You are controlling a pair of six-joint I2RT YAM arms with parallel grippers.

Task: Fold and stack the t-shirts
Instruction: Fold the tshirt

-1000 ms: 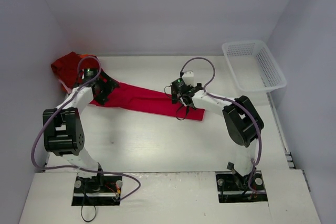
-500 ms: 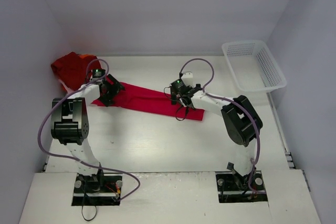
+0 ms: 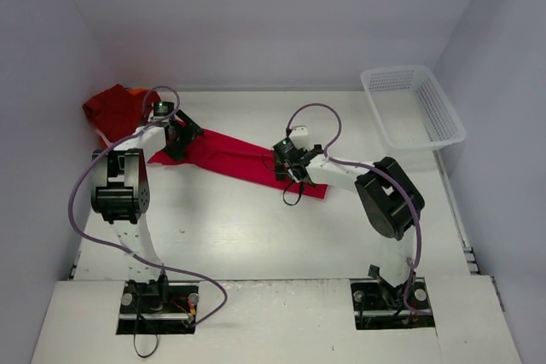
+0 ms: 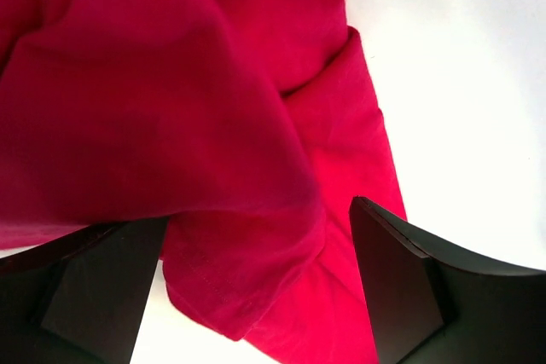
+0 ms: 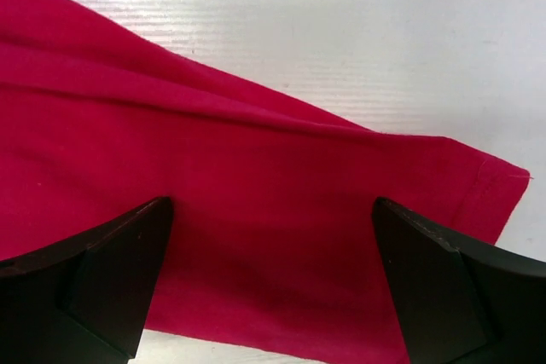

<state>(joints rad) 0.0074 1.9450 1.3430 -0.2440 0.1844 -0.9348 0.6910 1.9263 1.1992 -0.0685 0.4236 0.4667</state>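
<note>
A red t-shirt (image 3: 239,158), folded into a long strip, lies slantwise across the middle of the table. My left gripper (image 3: 188,136) stands open over its bunched left end. In the left wrist view a hemmed fold of the cloth (image 4: 171,83) lies between the wide-apart fingers of that gripper (image 4: 258,210). My right gripper (image 3: 285,168) is open low over the strip's right end. In the right wrist view the flat cloth (image 5: 256,168) spans the gap of the right gripper (image 5: 273,202), nothing pinched. A darker red heap of t-shirts (image 3: 115,108) sits at the back left.
A white mesh basket (image 3: 414,106) stands at the back right corner against the wall. Walls close in the table on the left, back and right. Purple cables loop over both arms.
The left gripper has shifted back and right along the strip's left end, its arm swinging upright. The right gripper has slid slightly left and nearer. Both stay open.
</note>
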